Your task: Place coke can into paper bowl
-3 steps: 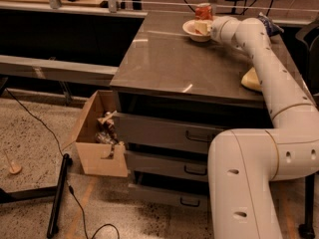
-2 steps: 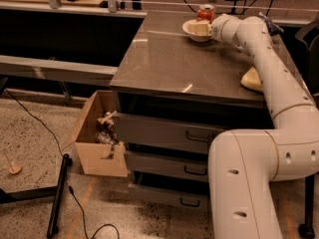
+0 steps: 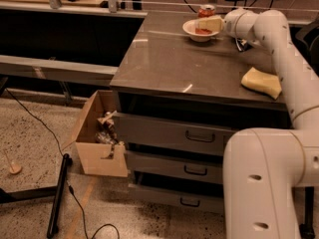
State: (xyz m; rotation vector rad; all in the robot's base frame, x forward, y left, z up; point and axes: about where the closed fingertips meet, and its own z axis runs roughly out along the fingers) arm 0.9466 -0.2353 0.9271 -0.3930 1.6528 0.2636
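The white paper bowl (image 3: 192, 30) stands at the far edge of the grey cabinet top (image 3: 199, 63). The red coke can (image 3: 206, 10) stands upright in the bowl, with its silver top above the rim and its red base showing inside. My gripper (image 3: 209, 24) reaches in from the right over the bowl. Its cream fingers (image 3: 213, 24) are open around the can's middle and hide that part of it.
A pale yellow sponge-like block (image 3: 262, 81) lies on the right of the cabinet top. My white arm (image 3: 279, 54) runs along the right side. Below are the drawers (image 3: 199, 136), and an open cardboard box (image 3: 97, 138) stands on the floor at the left.
The can and gripper stay over the bowl, the gripper a little higher than before. The wrist has shifted slightly.
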